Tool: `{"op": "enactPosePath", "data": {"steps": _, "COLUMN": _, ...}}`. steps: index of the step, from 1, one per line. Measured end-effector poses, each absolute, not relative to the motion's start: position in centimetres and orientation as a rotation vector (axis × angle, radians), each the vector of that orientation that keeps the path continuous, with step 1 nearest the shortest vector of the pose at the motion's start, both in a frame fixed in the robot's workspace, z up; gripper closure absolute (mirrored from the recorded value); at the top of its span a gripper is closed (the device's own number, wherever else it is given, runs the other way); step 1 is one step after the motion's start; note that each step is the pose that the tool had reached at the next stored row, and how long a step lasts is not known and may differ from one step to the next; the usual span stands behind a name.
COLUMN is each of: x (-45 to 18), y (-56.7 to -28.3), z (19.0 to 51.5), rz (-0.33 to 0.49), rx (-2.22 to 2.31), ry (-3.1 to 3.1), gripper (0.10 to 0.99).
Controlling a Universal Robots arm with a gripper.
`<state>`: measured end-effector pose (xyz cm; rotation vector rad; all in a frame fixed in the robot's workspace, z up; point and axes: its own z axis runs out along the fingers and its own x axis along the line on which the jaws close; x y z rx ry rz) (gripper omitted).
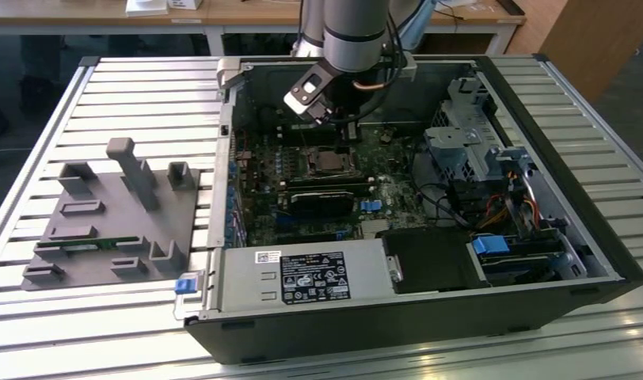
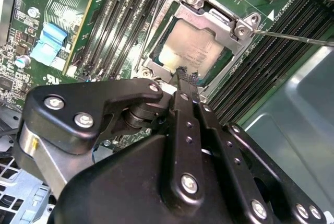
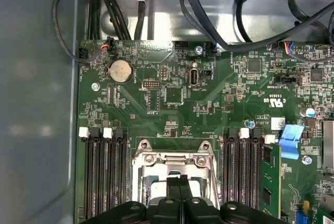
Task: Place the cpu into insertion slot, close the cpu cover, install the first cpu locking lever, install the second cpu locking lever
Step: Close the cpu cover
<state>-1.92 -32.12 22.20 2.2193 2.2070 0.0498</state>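
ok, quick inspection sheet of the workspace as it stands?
Surface: slatted metal table carrying the open computer case.
Job's things: cpu seated in the insertion slot; cpu cover lying over it; one thin lever rod sticking out sideways.
Clutter: grey fixture tray on the exterior view's left.
Grippers: gripper shut, holding nothing, tips at the cover's edge; contact unclear.
Cables: black cables beside the board; coloured leads by the drive bay.
Surroundings: wooden desk behind.
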Motion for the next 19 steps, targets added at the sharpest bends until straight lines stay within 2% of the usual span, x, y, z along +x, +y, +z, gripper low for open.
{"op": "enactPosePath", "data": {"steps": 19, "x": -3.2, "y": -32.1, "z": 21.8, "rz": 0.050, "rx": 2.219, "ry": 2.207, "gripper": 0.980}}
